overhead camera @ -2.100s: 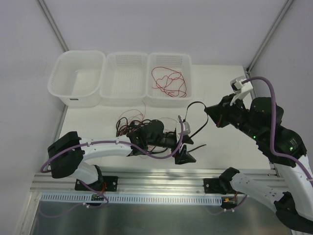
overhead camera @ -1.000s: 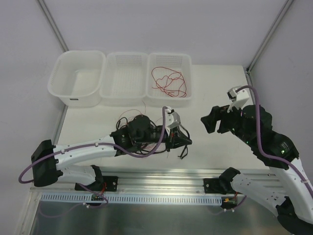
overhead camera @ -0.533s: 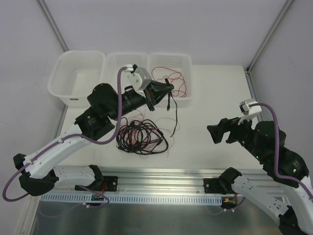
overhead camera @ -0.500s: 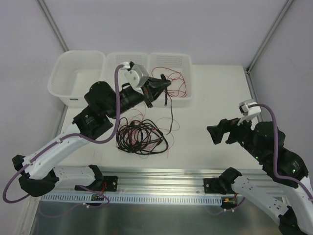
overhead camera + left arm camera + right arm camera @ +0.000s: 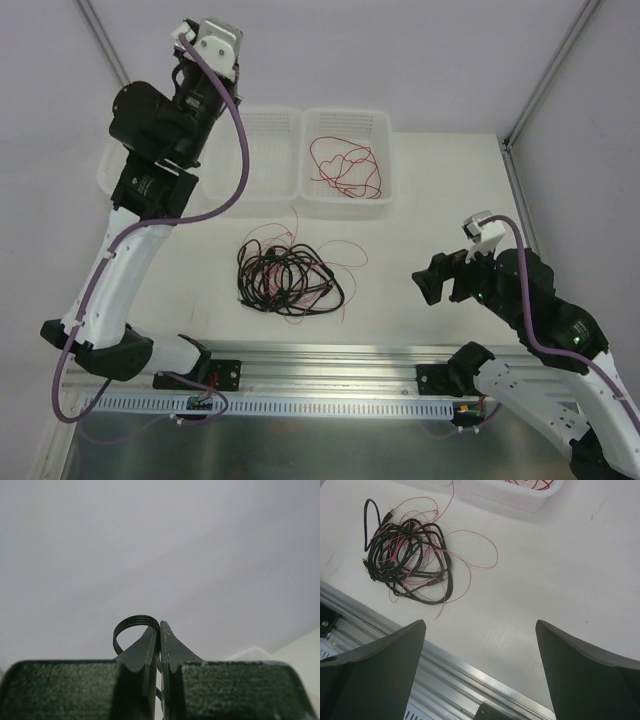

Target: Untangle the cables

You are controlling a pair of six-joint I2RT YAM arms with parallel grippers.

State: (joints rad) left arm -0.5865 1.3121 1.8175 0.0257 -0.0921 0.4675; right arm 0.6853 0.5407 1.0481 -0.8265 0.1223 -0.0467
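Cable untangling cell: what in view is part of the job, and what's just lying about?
Job:
- cable tangle on the table
- black cable loop, pinched in the shut left hand
- red wire in the right basket
- right hand, open

Lying about:
- other white baskets
- aluminium rail
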